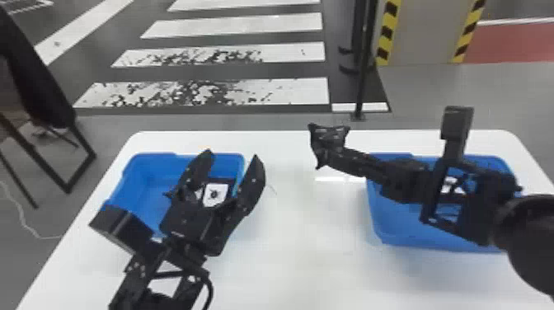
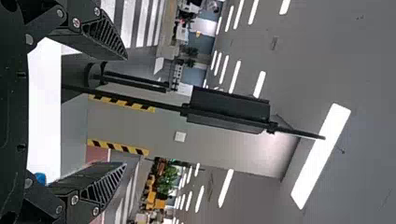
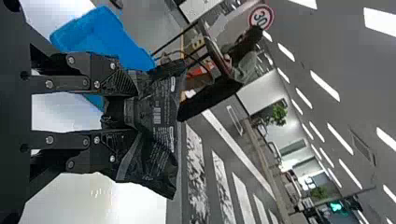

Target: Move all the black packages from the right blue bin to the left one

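My left gripper stands open over the right part of the left blue bin; in the left wrist view the same gripper has nothing between its spread fingers. Between those fingers in the head view, a dark item with a white label shows inside that bin. My right gripper is shut on a black package, held above the table between the bins. The right wrist view shows this gripper pinching the crumpled package. My right arm partly hides the right blue bin, where something whitish shows.
Both bins stand on a white table, with bare tabletop between them. Past its far edge is a black pole. A dark chair-like frame stands left of the table. A blue bin also appears in the right wrist view.
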